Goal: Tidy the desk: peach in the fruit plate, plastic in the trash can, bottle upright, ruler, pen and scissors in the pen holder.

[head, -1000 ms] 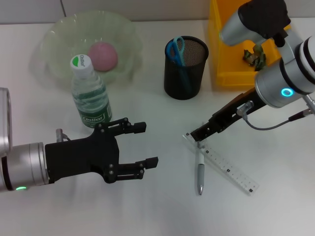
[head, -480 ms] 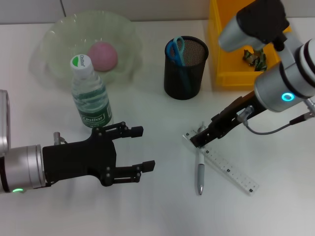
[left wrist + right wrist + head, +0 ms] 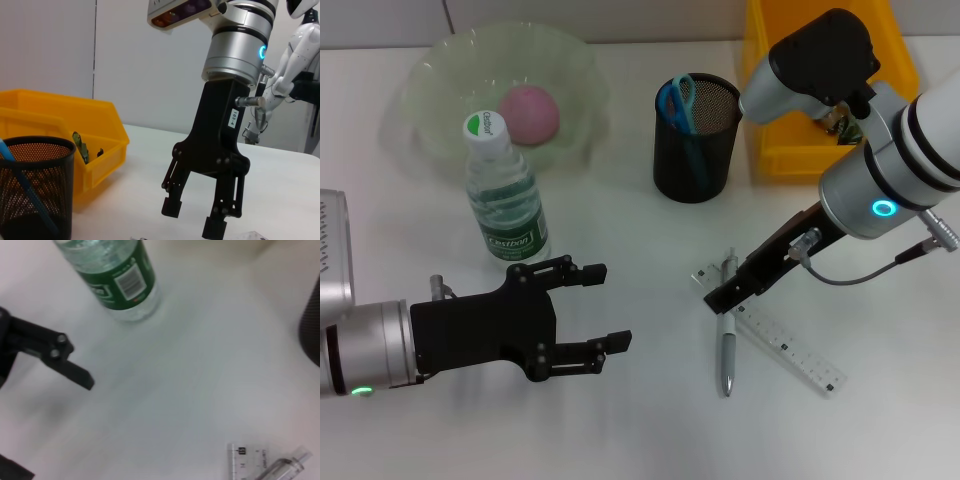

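- While the left gripper (image 3: 605,307) hung low over the white desk (image 3: 620,420) with its two black fingers spread apart and nothing between them, the right gripper (image 3: 720,297) was angled down over the near end of the ruler and the top of the pen.
- In the left wrist view the right gripper (image 3: 195,220) showed its fingers apart, their tips just above the desk, with no object clamped.
- The clear ruler (image 3: 782,346) lay flat on the desk, running diagonally away from the right gripper toward the robot's right.
- The silver pen (image 3: 726,340) lay across the ruler's near end; whether the fingertips touched it could not be told.
- The water bottle (image 3: 503,200) with a green label stood upright just beyond the left gripper.
- The peach (image 3: 528,113) sat inside the pale green fruit plate (image 3: 430,85), behind the bottle.
- The blue-handled scissors (image 3: 678,100) stood in the black mesh pen holder (image 3: 695,150).
- The yellow trash can (image 3: 770,110) stood beside the pen holder, with a crumpled piece of plastic (image 3: 840,118) inside it.
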Robot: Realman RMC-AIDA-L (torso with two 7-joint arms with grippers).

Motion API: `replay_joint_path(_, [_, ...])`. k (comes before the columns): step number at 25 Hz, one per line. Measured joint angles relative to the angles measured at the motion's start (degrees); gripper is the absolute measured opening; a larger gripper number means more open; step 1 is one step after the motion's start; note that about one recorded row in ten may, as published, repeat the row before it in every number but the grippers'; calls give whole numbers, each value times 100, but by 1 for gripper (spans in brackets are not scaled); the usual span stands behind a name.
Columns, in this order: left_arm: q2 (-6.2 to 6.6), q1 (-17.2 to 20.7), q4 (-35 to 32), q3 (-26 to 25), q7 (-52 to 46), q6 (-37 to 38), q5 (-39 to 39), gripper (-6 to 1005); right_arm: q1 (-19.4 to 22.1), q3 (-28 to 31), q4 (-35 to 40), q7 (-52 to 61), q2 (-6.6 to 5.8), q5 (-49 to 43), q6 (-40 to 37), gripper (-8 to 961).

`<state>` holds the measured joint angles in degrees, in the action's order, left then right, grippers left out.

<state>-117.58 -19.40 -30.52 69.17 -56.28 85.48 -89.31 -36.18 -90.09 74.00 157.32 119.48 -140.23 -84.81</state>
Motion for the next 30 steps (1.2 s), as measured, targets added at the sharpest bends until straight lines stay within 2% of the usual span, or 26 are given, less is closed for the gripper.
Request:
replay_joint_path(11, [-44, -61, 3, 59, 25, -53, 0, 805, -102, -145, -255, -67, -7, -182, 416, 773])
replay_joint_path(30, [-46, -98, 3, 70, 31, -58, 1, 805, -601, -488, -1153, 61, 14, -164, 787, 723])
